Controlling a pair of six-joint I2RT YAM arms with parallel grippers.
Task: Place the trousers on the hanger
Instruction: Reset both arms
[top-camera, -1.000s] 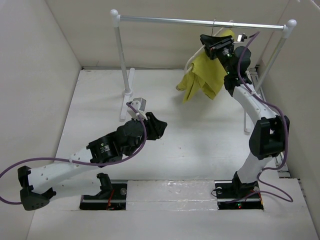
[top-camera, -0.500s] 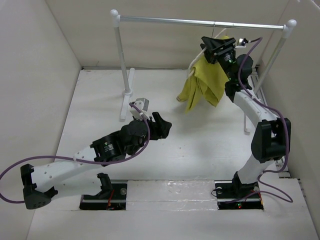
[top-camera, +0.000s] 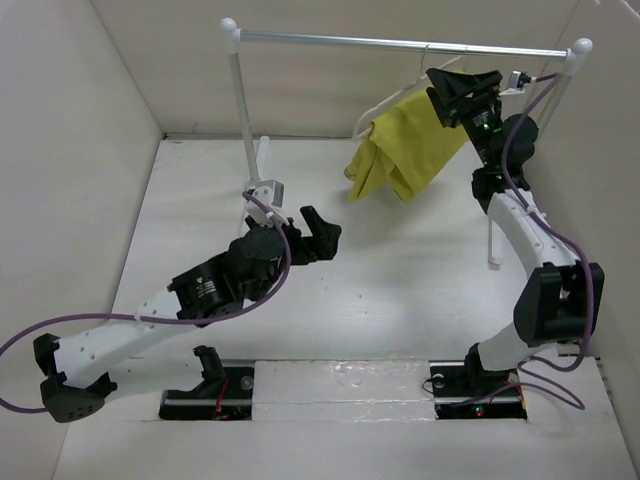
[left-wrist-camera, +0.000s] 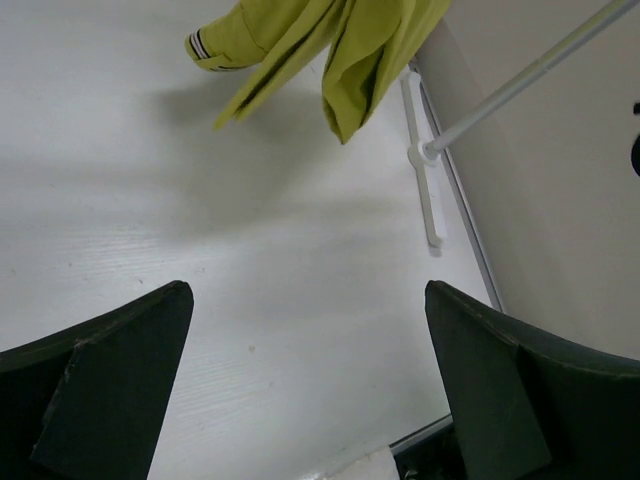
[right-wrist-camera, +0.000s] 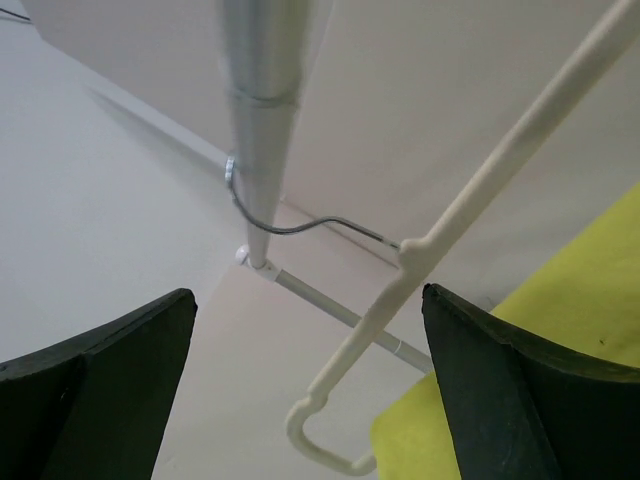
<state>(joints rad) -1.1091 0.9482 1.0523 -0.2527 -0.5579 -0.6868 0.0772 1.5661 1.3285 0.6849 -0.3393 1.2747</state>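
Right fingers (right-wrist-camera: 100, 385) spread beside hanger (right-wrist-camera: 480, 190) bearing striped-tab trousers (top-camera: 410, 150).

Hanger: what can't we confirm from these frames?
1) Hanger lower bar: in the top view, covered by the trousers and the right gripper; in the right wrist view, hidden by cloth past the end loop.
2) Hanger's second arm: top view, behind the right gripper.
3) Trousers' upper part: left wrist view, cut off by the top edge.

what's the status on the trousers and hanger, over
Both open, empty: left hand, right hand. The trousers draped over the hanger, hung on the rail. Nothing in the way.
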